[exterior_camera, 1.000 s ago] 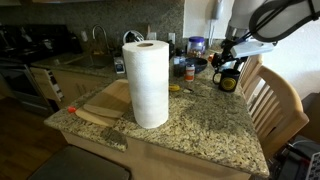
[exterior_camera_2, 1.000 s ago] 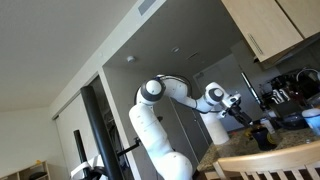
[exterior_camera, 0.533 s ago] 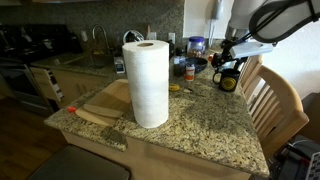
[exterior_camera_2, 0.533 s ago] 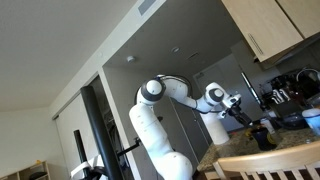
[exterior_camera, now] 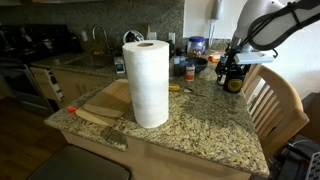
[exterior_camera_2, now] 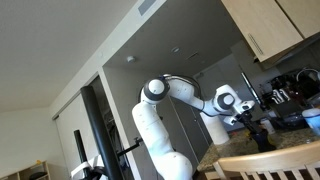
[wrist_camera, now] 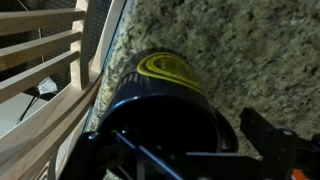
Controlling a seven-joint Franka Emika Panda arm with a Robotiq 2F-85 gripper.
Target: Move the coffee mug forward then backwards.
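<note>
While the pincer (exterior_camera: 231, 69) hangs down around the coffee mug (wrist_camera: 165, 100), the mug sits upright near the counter (exterior_camera: 200, 130) edge, with chair slats (wrist_camera: 40, 50) at its 9 o'clock in the wrist view. The jaws are wide: one finger (wrist_camera: 276, 146) stands clear at 3 o'clock with granite showing between, and the opposite one is probably lost in shadow. The yellow emblem faces 12 o'clock. Just a squeeze looks the call.

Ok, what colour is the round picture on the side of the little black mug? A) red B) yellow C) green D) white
B: in the wrist view, the small black ceramic mug carries a yellow round emblem on its side.
</note>
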